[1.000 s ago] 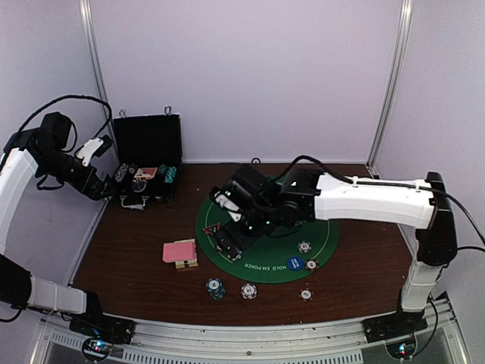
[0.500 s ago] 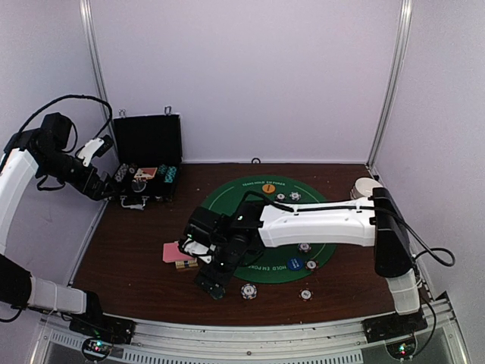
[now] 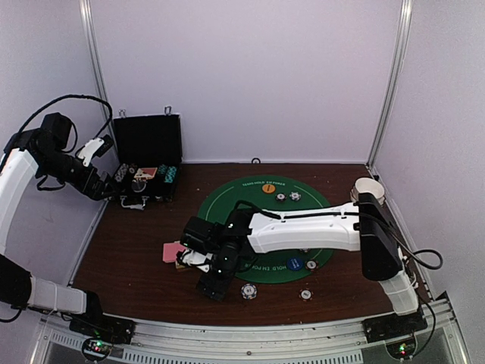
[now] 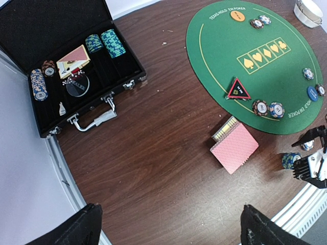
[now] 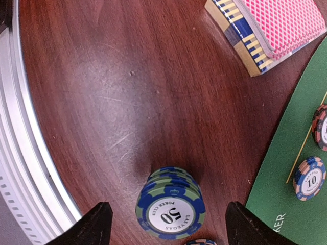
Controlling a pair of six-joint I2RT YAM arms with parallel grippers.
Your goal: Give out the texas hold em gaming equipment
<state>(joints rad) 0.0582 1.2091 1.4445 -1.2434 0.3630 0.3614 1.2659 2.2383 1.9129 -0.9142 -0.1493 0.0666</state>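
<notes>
Since leaving the mat [image 4: 219, 43], right hand [image 5: 171, 225] astride teal chip stack [image 5: 171, 206], fingers [image 5: 97, 227] apart

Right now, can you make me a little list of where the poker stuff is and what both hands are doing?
right hand: open, fingers either side of the chip stack
chip stack: blue-green, marked 50, on the table
left hand: open, empty
card deck: pink backs, beside the green mat
triangle marker: on the mat
black case: open, teal chips inside

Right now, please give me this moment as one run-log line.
right gripper: open, over chip stack | left gripper: open, empty, near case | chip stack: on table, off mat
</notes>
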